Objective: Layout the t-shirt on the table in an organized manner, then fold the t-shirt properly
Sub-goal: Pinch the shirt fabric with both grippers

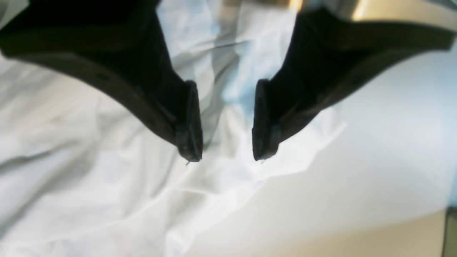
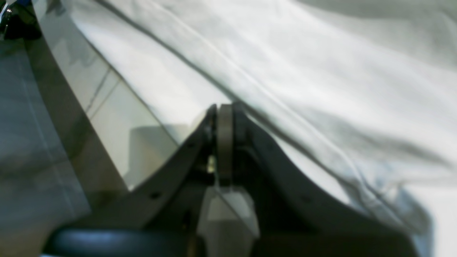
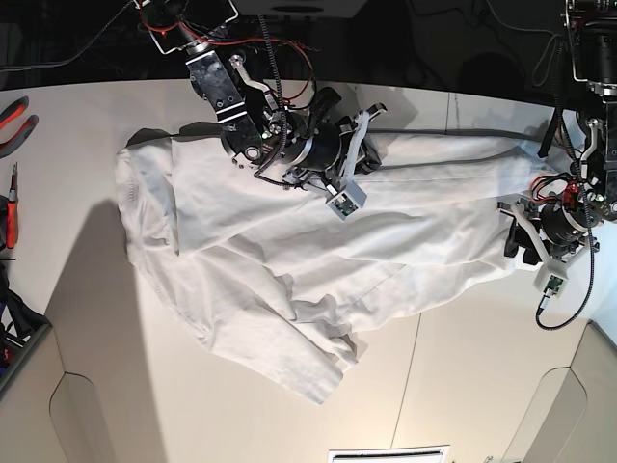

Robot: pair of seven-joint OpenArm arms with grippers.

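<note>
The white t-shirt (image 3: 289,241) lies spread and wrinkled across the table (image 3: 463,386), one sleeve folded toward the front. My left gripper (image 3: 511,236) hangs open at the shirt's right end. In the left wrist view its black fingers (image 1: 262,121) stand apart over the t-shirt's (image 1: 89,178) edge with nothing between them, bare table (image 1: 357,200) beside. My right gripper (image 3: 374,114) sits at the shirt's far edge. In the right wrist view the right gripper (image 2: 224,110) is shut with nothing held, above the hem of the t-shirt (image 2: 321,71), the table (image 2: 117,117) to its left.
Red-handled pliers (image 3: 14,111) and other tools (image 3: 10,207) lie at the table's left edge. Rounded cut-outs mark the front corners (image 3: 96,395) (image 3: 569,386). A dark seam line (image 3: 410,386) runs across the front. Cables hang behind both arms.
</note>
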